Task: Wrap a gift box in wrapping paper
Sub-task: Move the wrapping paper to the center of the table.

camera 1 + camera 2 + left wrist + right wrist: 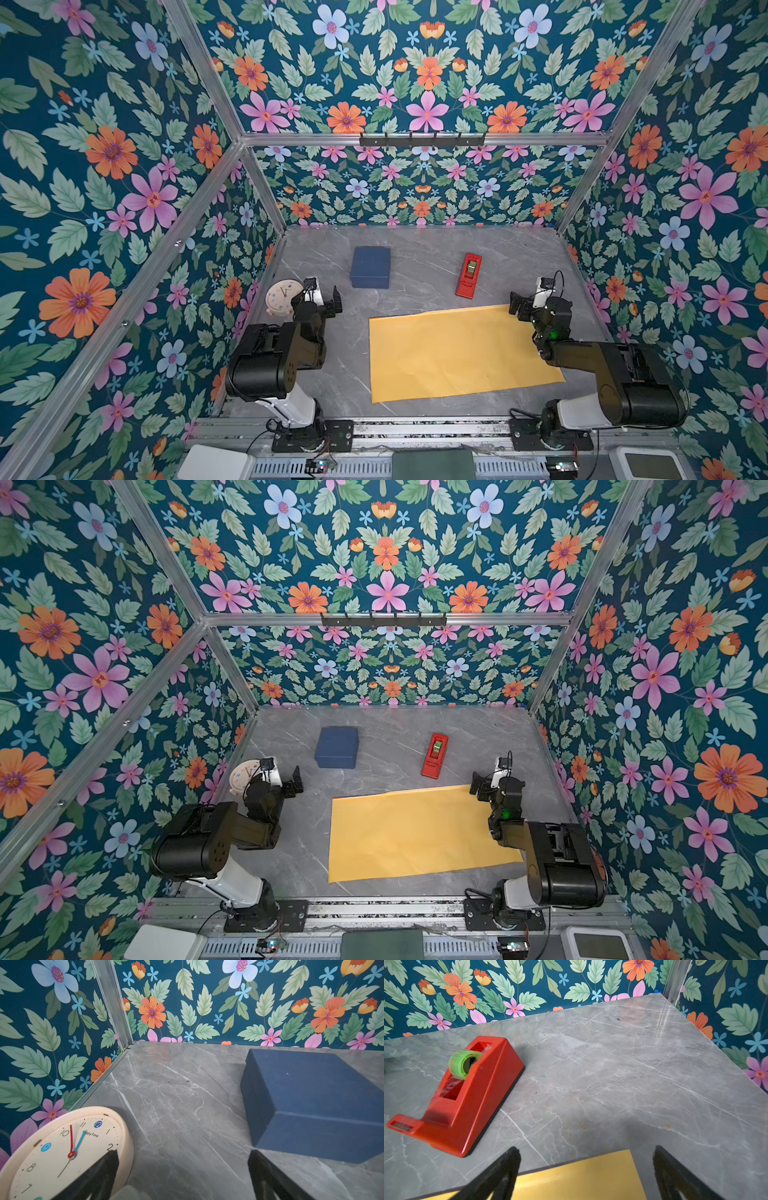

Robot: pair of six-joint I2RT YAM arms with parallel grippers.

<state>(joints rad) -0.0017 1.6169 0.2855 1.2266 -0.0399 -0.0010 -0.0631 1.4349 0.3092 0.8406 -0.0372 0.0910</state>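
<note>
The dark navy gift box (370, 267) lies on the grey table at the back left; in the left wrist view the gift box (311, 1095) sits just beyond one fingertip. The wrapping paper (461, 353), a large yellow-orange sheet, lies flat at the front centre, apart from the box. My left gripper (326, 301) hovers open near the box's front left corner, with nothing between its jaws (182, 1153). My right gripper (525, 305) stands open above the sheet's far right corner; in the right wrist view that corner of the wrapping paper (581, 1176) lies below the right gripper (586, 1149).
A red tape dispenser (468, 275) with a green roll stands behind the paper, also seen as the tape dispenser (467, 1093) in the right wrist view. A cream clock (284, 297) lies by the left wall, close to my left fingers (99, 1176). Floral walls enclose the table (419, 257).
</note>
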